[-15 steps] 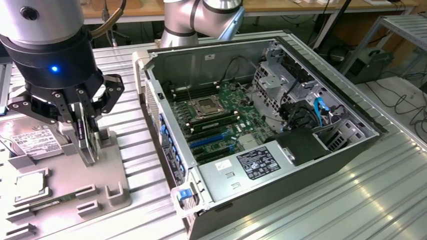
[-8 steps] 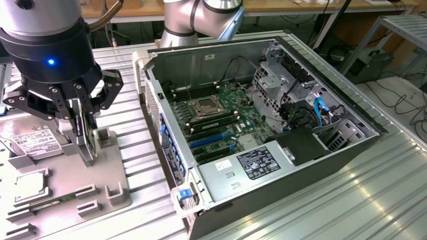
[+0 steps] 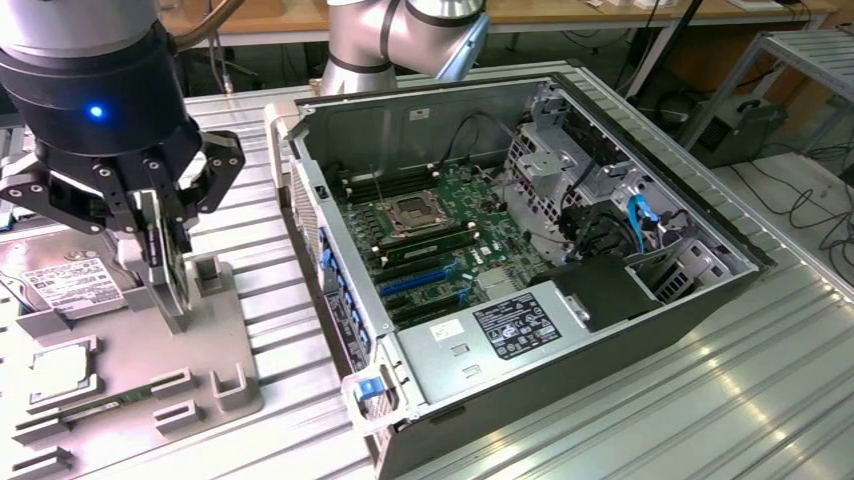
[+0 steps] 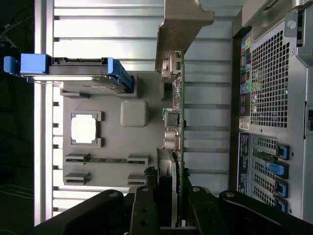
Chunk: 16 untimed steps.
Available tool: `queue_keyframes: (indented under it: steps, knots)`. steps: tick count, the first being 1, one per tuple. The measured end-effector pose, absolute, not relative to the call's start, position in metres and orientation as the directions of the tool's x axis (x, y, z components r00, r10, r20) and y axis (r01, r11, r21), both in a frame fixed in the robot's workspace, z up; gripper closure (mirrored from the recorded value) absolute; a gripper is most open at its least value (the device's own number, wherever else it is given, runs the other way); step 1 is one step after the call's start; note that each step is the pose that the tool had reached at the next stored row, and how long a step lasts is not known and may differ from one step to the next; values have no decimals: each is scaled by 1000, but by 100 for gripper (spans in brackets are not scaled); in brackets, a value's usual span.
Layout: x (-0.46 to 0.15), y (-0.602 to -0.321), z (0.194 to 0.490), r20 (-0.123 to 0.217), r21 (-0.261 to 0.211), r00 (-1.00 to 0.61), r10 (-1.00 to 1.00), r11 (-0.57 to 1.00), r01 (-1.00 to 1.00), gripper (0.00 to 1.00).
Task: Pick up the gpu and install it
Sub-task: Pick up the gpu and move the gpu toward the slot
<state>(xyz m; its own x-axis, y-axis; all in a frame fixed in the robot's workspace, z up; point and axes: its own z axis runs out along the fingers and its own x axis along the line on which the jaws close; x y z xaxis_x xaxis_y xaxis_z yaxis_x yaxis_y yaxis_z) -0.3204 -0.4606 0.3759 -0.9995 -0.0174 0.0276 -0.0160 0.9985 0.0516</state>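
The gpu (image 3: pixel 171 285), a thin dark card with its long silver bracket (image 4: pixel 183 24) at one end, is standing upright on edge at the exterior view's left, sitting pinched between the gripper (image 3: pixel 163 245) fingers over the grey holder tray (image 3: pixel 214 400).

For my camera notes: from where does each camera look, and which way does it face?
Exterior view: off the arm, high, looking down into the open computer case; the arm and the tool, shut on the gpu, show.
Wrist view: on the wrist, looking along the tool at the gray tray; the tool's fingers show.
Both share the gpu, the gray tray and the computer case.
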Motion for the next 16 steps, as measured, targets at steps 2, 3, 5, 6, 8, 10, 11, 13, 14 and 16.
queue_keyframes:
  steps: [2,3,5,6,8,10,11,13,14,16]
  knots:
    - [-320,-461,378,28,52,-999,-17,999,-16,72]
    - [-320,-461,380,29,52,-999,-17,999,-16,72]
    - [-320,-461,382,30,52,-999,-17,999,-16,72]
    - [-320,-461,383,30,52,-999,-17,999,-16,72]
    - [-320,-461,385,31,52,-999,-17,999,-16,72]
    - [-320,-461,387,31,52,-999,-17,999,-16,72]
    - [-320,-461,388,32,52,-999,-17,999,-16,72]
    - [-320,-461,390,32,52,-999,-17,999,-16,72]
    - [-320,-461,390,32,52,-999,-17,999,-16,72]
    - [-320,-461,393,32,52,-999,-17,999,-16,72]
